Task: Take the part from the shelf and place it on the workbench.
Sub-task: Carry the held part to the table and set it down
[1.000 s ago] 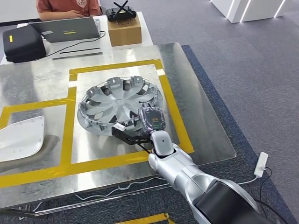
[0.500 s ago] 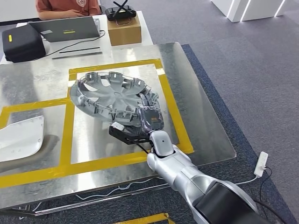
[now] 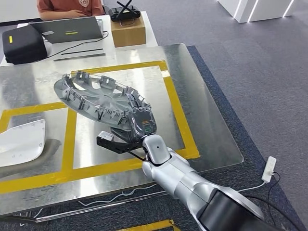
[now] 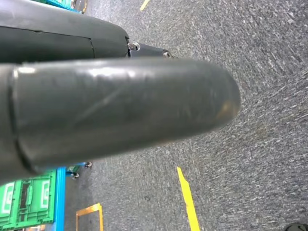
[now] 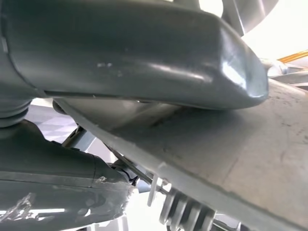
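Silver right robot hand [image 3: 142, 126] gripping tilted hubcap [image 3: 95, 98] over workbench [image 3: 203, 120]

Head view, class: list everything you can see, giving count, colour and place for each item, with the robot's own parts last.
Hubcap: one, silver, tilted above the taped square, held at its near rim.
Workbench: one, shiny metal, yellow tape lines.
Curved panel: one, white, workbench's left edge.
Cardboard box: one, brown, far table.
Controller: one, black, on the box.
Laptop: one, grey, far table.
Case: one, black, far table.
Person: one, seated behind the laptop.
Right hand: one, dark, gripping the hubcap.
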Controlling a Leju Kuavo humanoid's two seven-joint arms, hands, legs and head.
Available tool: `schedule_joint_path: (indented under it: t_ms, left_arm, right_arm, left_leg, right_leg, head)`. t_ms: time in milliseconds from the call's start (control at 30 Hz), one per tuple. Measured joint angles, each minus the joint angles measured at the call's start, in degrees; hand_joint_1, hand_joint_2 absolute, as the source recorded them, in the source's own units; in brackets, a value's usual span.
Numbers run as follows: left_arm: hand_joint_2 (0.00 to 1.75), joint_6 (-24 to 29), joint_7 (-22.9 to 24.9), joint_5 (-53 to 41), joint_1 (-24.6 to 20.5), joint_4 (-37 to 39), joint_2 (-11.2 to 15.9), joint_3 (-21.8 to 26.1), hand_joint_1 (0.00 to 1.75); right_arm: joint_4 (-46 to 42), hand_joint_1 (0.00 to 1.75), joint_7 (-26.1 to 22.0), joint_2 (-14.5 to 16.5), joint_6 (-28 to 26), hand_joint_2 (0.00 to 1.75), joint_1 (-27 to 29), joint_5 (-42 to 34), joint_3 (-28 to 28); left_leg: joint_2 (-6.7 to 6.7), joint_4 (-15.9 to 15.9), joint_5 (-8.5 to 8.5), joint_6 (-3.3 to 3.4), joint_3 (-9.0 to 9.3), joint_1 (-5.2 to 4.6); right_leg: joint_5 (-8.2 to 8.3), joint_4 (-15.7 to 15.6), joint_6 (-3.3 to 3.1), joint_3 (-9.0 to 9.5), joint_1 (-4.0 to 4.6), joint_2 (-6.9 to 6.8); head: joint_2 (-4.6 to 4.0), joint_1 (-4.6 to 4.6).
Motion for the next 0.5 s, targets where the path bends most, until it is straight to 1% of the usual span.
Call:
schedule_joint_path:
  t_ms: [300, 400, 500]
  left_arm:
    - [0.0, -0.3, -0.07, 0.01, 0.0, 0.0, 0.13, 0.49, 0.0]
    - [0.0, -0.44, 0.01, -0.04, 0.0, 0.0, 0.16, 0.66, 0.0]
    - [0.0, -0.4, 0.23, -0.26, -0.01, 0.0, 0.19, 1.13, 0.0]
  right_arm:
    - [-0.51, 0.0, 2.81, 0.02, -0.36, 0.0, -0.85, 1.87, 3.42]
    - [-0.51, 0.0, 5.98, 0.02, -1.93, 0.0, -1.11, 6.09, 4.35]
    - [-0.74, 0.0, 11.32, -0.02, -4.37, 0.0, -1.43, 14.65, 4.84]
  left_leg:
    - [0.0, 0.0, 0.0, 0.0, 0.0, 0.0]
    - [0.0, 0.0, 0.0, 0.0, 0.0, 0.0]
    - [0.0, 0.0, 0.0, 0.0, 0.0, 0.0]
  right_leg:
    - [0.0, 0.0, 0.0, 0.0, 0.0, 0.0]
    - [0.0, 0.0, 0.0, 0.0, 0.0, 0.0]
    - [0.0, 0.0, 0.0, -0.02, 0.0, 0.0]
  head:
    - [0.0, 0.0]
    - [0.0, 0.0]
    - [0.0, 0.0]
